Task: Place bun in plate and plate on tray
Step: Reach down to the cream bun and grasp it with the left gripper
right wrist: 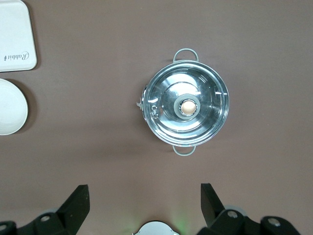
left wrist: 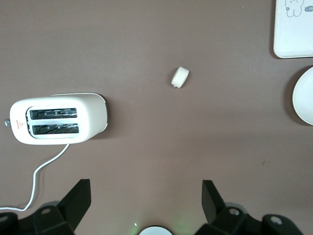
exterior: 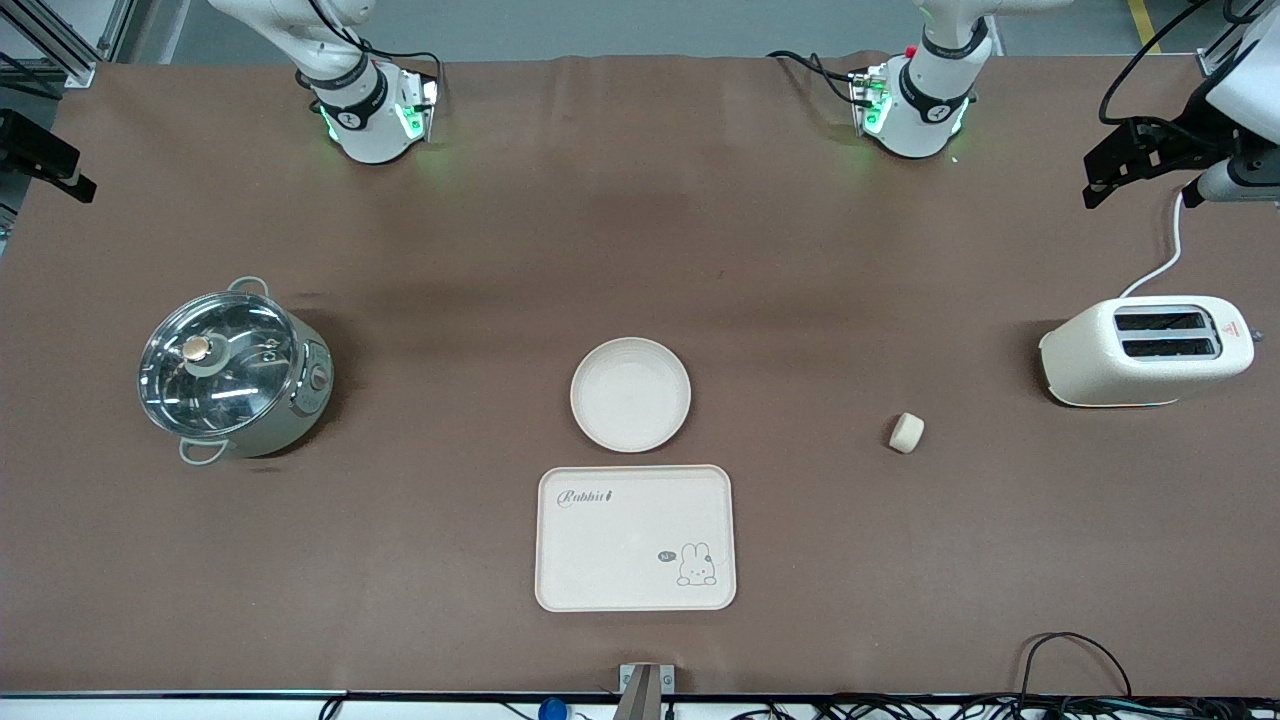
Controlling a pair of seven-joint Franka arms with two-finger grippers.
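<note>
The bun [exterior: 906, 432] lies on the brown table between the plate and the toaster; it also shows in the left wrist view [left wrist: 180, 77]. The round cream plate [exterior: 630, 394] sits empty mid-table, just farther from the front camera than the cream Rabbit tray [exterior: 635, 537]. The edges of the plate [left wrist: 304, 95] and tray [left wrist: 293, 29] show in the left wrist view, and both show again in the right wrist view, plate [right wrist: 11, 106] and tray [right wrist: 16, 36]. My left gripper [left wrist: 145, 188] is open and empty, held high over the table's left-arm end [exterior: 1097, 168]. My right gripper [right wrist: 144, 191] is open and empty, high over the right-arm end [exterior: 50, 160].
A cream toaster [exterior: 1147, 350] with a white cord stands toward the left arm's end. A steel pot with a glass lid [exterior: 232, 370] stands toward the right arm's end. Cables lie along the table's front edge.
</note>
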